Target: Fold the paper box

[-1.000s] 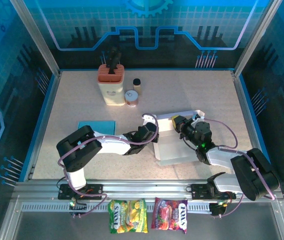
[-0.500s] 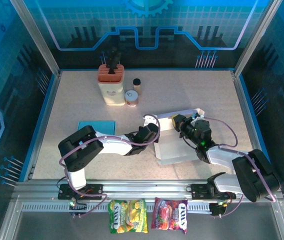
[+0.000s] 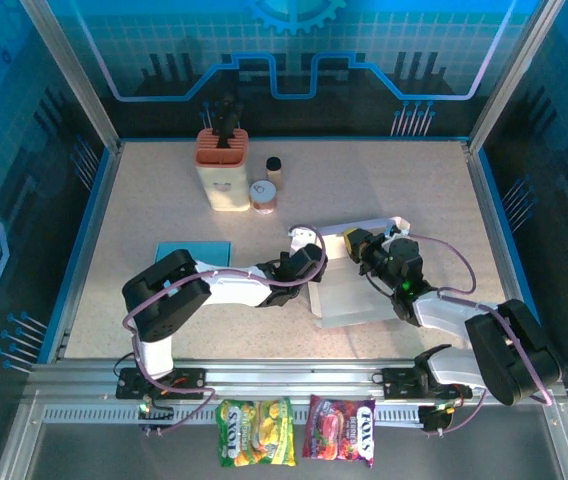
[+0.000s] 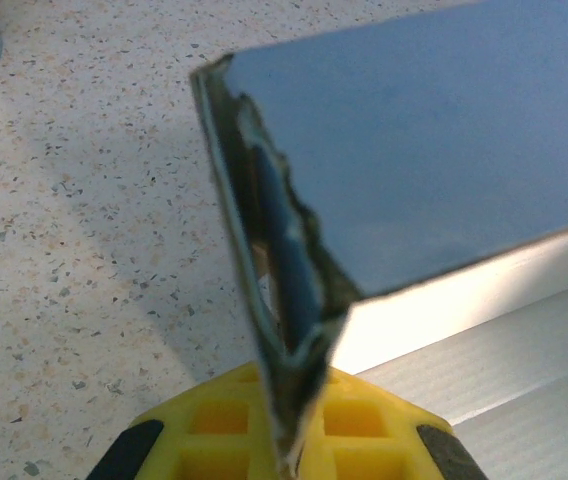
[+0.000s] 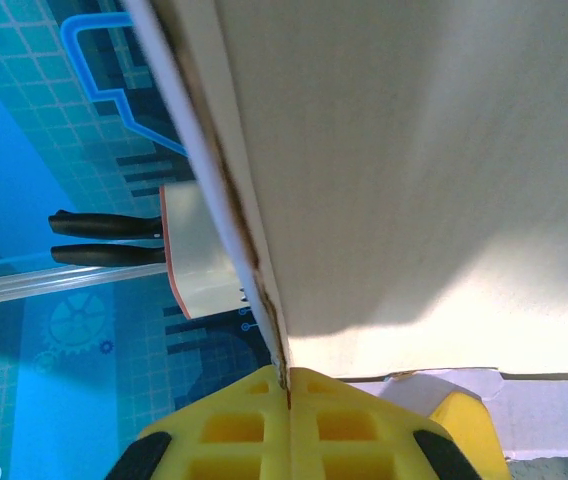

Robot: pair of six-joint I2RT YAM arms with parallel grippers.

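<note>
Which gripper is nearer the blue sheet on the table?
Left. The left gripper holds the paper box at its left edge, right of the blue sheet; the right gripper holds a flap farther right.

My overhead feed sharp and evenly bright, blue cast from the walls (image 3: 364,50), soft shadows on the table (image 3: 164,200), my left wrist feed blurred on the near paper box (image 4: 414,130) edge, shadow left of centre, right wrist feed pale, soft-focus background upper left
</note>
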